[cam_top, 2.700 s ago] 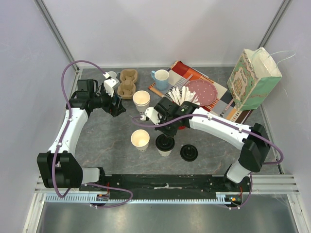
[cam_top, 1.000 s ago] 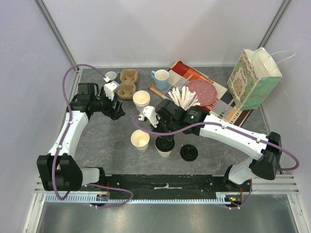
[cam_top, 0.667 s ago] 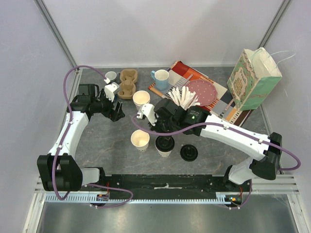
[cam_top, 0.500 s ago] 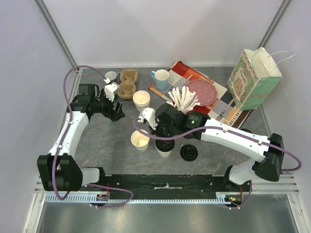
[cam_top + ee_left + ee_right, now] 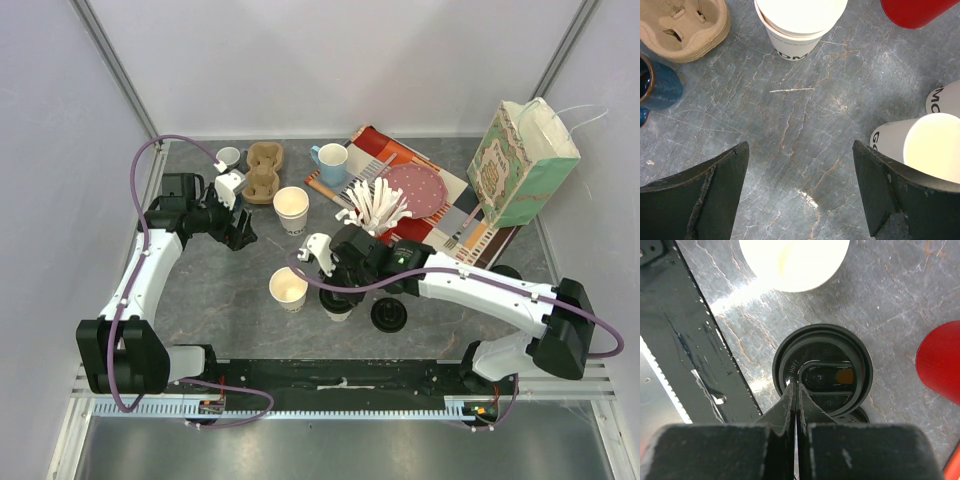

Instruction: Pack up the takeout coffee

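One big paper bag (image 5: pixel 525 160) stands at the upper right. Two arms reach in: the left gripper (image 5: pixel 800 150), at the middle left, has its fingers wide apart on nothing, and the right gripper (image 5: pixel 795 386), in the middle, has its fingers pressed together over the lidded cup (image 5: pixel 852 362). There is one brown cup tray (image 5: pixel 263 170) at the top. There are four paper cups near the middle, counting the two stacked upper open cups (image 5: pixel 291 208) and the lower open cup (image 5: pixel 288 288), two mugs at the top, the light blue mug (image 5: pixel 331 160) and the small mug (image 5: pixel 230 156), and one loose black lid (image 5: pixel 388 314) at the lower middle.
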### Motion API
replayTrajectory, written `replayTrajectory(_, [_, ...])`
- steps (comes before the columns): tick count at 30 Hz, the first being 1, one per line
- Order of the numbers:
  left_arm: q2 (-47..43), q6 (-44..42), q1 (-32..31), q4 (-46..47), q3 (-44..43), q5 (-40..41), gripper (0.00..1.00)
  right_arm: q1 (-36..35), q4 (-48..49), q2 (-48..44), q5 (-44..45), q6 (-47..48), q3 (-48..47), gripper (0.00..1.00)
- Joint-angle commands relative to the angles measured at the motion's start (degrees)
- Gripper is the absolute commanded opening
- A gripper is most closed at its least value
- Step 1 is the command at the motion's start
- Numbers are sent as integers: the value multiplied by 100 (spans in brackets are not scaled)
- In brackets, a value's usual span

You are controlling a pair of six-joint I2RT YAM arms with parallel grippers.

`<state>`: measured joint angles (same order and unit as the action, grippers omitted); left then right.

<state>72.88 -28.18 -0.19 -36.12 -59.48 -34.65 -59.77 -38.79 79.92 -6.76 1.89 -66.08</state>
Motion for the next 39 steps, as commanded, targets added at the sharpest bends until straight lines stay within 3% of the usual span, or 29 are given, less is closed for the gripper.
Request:
replayTrajectory(1, [-125,-64,10,43,-81,-147,90,-17,-375,76,-158,74,-860,0])
replayTrajectory(6, [-125,-64,10,44,-81,-156,91,-44,-279,234,-352,92,-1363,0])
replayTrajectory(18, [-178,-100,10,35,-46,-138,91,53,-41,736,-62,-92,-581,0])
replayTrajectory(24, [-178,-100,10,43,-63,-182,91,62,-190,613,-149,-119,-1220,0])
replayTrajectory(25, [-178,-100,10,43,-72,-182,91,53,-226,586,-158,-145,-1336,3])
replayTrajectory(29, [-230,-91,10,43,-46,-165,91,114,-296,358,314,-398,-1679,33])
replayTrajectory(39, [-301,-100,10,43,-55,-138,90,1758,-708,-758,1668,-1884,-820,45])
